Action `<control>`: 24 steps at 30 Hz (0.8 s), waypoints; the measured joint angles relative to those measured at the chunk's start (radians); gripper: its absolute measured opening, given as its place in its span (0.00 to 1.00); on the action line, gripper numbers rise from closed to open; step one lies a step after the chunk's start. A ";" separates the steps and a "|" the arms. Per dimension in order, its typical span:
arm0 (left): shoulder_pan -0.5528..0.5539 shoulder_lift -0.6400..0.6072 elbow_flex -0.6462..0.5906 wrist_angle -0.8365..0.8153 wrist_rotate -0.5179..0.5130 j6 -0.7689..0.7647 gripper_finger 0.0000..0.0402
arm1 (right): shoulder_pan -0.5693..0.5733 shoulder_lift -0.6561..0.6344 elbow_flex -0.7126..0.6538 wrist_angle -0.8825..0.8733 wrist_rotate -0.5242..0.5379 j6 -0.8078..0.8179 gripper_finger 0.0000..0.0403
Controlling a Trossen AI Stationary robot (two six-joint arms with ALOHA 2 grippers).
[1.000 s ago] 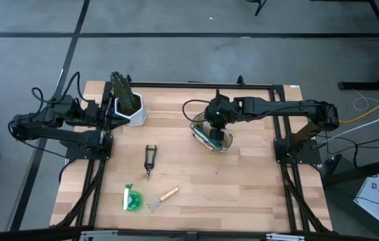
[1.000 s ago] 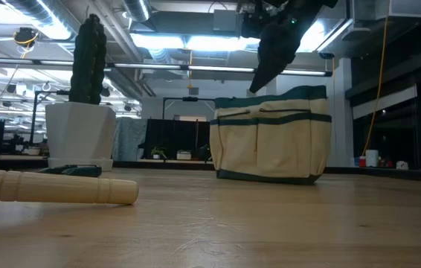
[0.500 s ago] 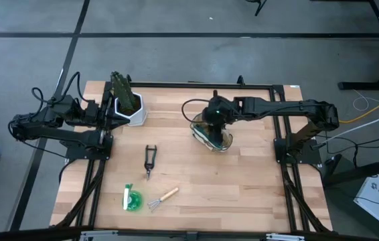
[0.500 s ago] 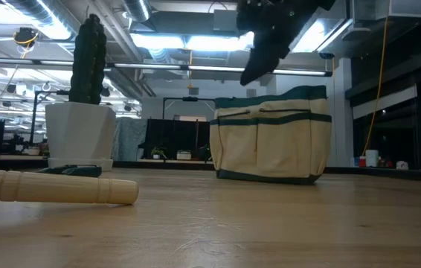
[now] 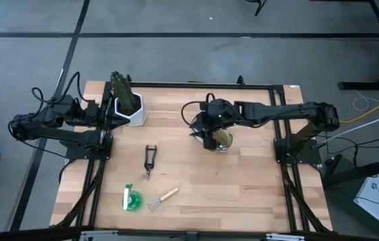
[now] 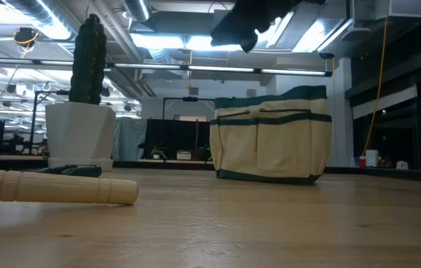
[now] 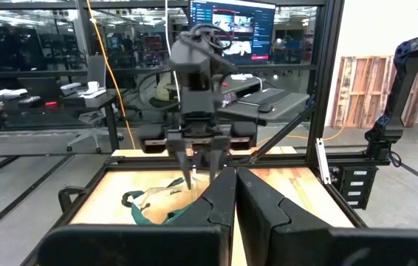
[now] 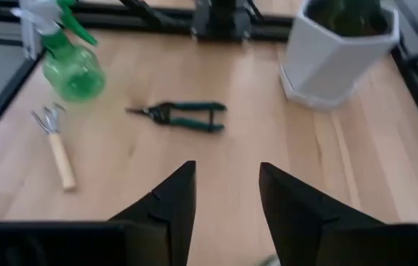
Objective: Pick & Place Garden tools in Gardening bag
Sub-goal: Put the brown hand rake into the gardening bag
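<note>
The tan gardening bag with dark green trim stands upright on its base on the table, right of the middle, and also shows in the low view. My right gripper hovers open and empty above the bag's left edge, high in the low view. The black pruning shears and the wooden-handled mini rake lie flat on the table toward the near left, and the bright green round bottle stands upright there. The trowel does not show. My left gripper is shut and waits by the table's far left.
A white hexagonal pot with a green plant stands at the far left, close to my left gripper. The mini rake's handle lies in the low view's foreground. Bare wood lies between the shears and the bag.
My right gripper has risen from just above the bag and gone toward the table's left, tipping as it went. The bag and the tools on the table have stayed where they were.
</note>
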 joint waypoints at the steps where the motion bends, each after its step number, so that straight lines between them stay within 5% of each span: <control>1: 0.000 0.000 0.000 0.000 0.000 0.000 0.01 | 0.009 0.000 0.000 0.015 0.000 0.000 0.38; 24: 0.000 0.000 0.000 0.000 0.000 0.000 0.02 | 0.178 0.069 0.002 0.106 0.002 0.009 0.38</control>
